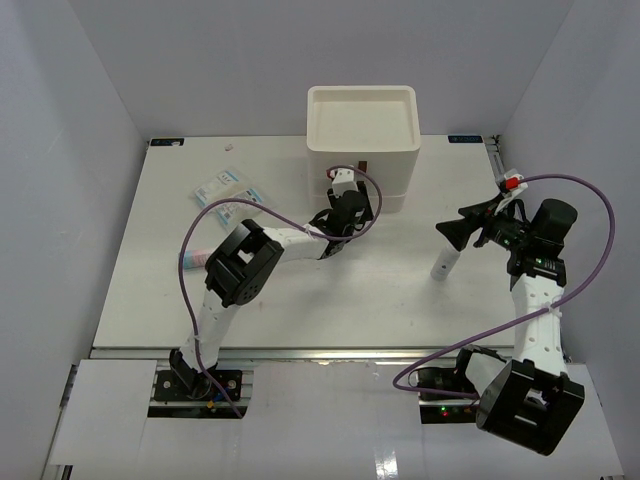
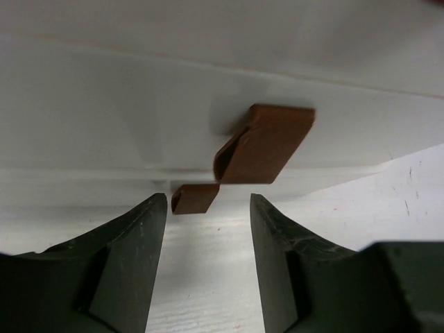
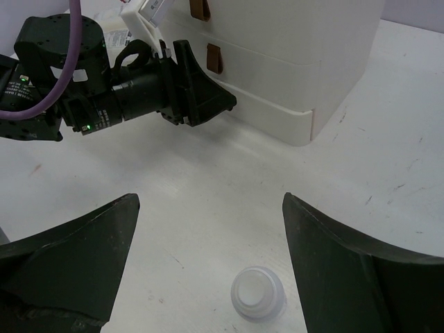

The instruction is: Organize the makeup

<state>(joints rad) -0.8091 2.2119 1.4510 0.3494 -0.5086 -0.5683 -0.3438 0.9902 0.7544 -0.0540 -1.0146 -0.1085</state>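
Right end effector (image 3: 210,201), jaws wide apart, hovers over 1 upright white tube (image 3: 257,293) on the counter (image 3: 388,159). The tube looks light, rigid, smooth and easily toppled, so pinch its body low. Left end effector (image 2: 207,201), also apart, faces the box's (image 2: 104,104) brown handle (image 2: 267,142). Packets (image 1: 228,190) lie flat at the back left and look thin and slippery.

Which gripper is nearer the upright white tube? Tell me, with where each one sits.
Right. The right gripper hovers just above the white tube, fingers open. The left gripper is well away to the tube's left, at the drawer box's brown handle, fingers open.
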